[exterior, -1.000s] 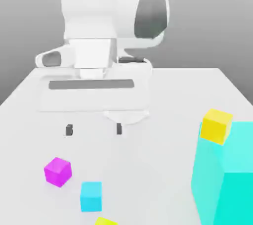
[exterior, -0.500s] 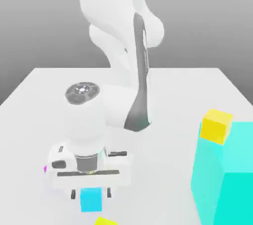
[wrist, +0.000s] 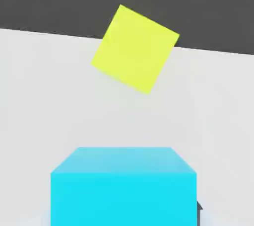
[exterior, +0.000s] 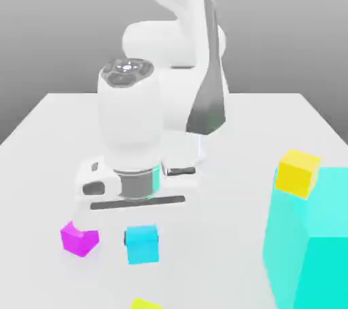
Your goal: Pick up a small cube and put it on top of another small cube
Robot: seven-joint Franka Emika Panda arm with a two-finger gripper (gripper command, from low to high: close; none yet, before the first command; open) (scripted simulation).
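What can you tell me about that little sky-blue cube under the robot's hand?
The small cube is a plain sky-blue block with flat, smooth, unmarked faces, looking like matte plastic. In the exterior view it sits directly below the robot's hand, with the magenta cube on the exterior view's left, apart from it. It appears slightly raised off the white table, though I cannot tell for sure. In the hand view it sits close to the camera, squarely aligned, with a yellow cube lying on the table beyond it.
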